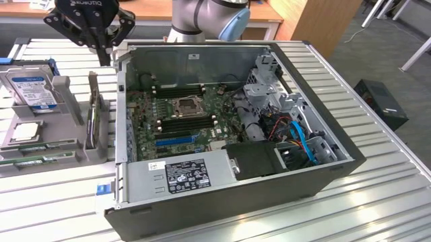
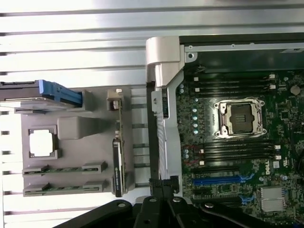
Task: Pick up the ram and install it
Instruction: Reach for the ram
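Observation:
Two ram sticks lie flat in the slots of a grey holder (image 1: 67, 146) beside the PC case, one (image 1: 37, 147) just behind the other (image 1: 28, 161). The wrist view shows both the first ram stick (image 2: 64, 169) and the second (image 2: 64, 187). My gripper (image 1: 104, 56) hangs above the back corner of the case on the exterior view's left, well behind the ram. In the wrist view the gripper (image 2: 164, 189) is shut with nothing between its fingers, over the case's side wall. Empty dark ram slots (image 1: 183, 123) flank the CPU socket (image 1: 185, 106) on the motherboard.
The holder also carries a hard drive (image 1: 30, 85) with a blue-white label, a square CPU chip (image 1: 27, 132) and an upright green expansion card (image 1: 94, 116). The open case (image 1: 222, 50) holds a power supply (image 1: 185, 174) and a cable-filled drive cage (image 1: 283, 111). Slatted table around.

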